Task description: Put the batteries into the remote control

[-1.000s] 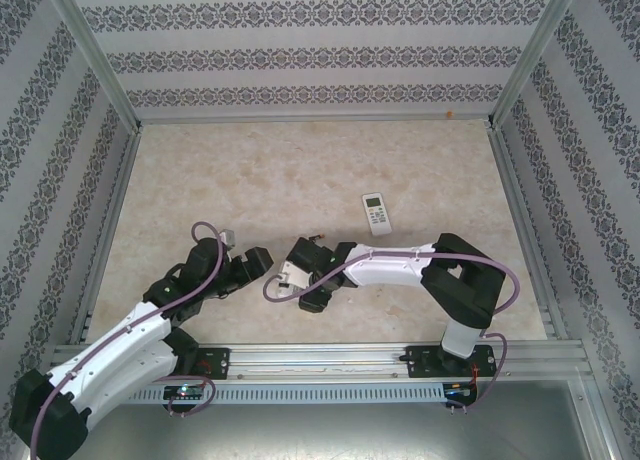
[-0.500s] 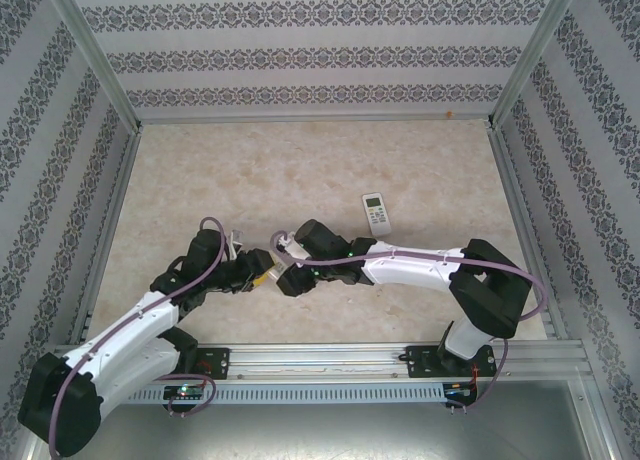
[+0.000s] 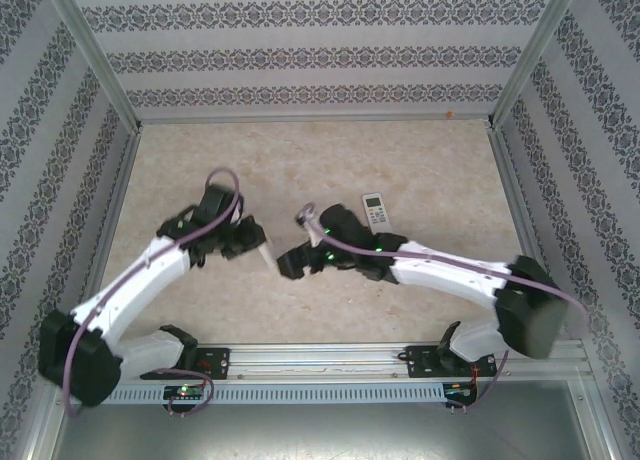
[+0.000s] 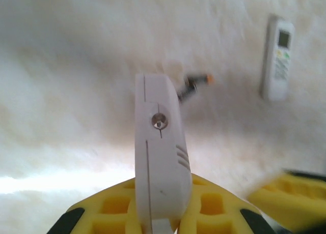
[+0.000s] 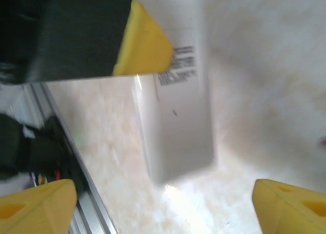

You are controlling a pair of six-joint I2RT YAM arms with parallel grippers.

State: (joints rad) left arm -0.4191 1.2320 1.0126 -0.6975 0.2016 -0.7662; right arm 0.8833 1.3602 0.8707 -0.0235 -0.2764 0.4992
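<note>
Left wrist: smooth white plastic remote [image 4: 159, 157]

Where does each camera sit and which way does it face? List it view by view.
Top external: above and behind the robot, facing down onto the table; left arm and right arm show.
Left wrist: faces past the left gripper, shut on a white remote, toward two batteries.
Right wrist: faces past the open right gripper toward the table.
Shared: both wrist views show that white remote.

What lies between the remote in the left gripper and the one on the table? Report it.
Left wrist view: two small blurred batteries lie on the table between the held remote and the lying remote, close beside the held one.
</note>
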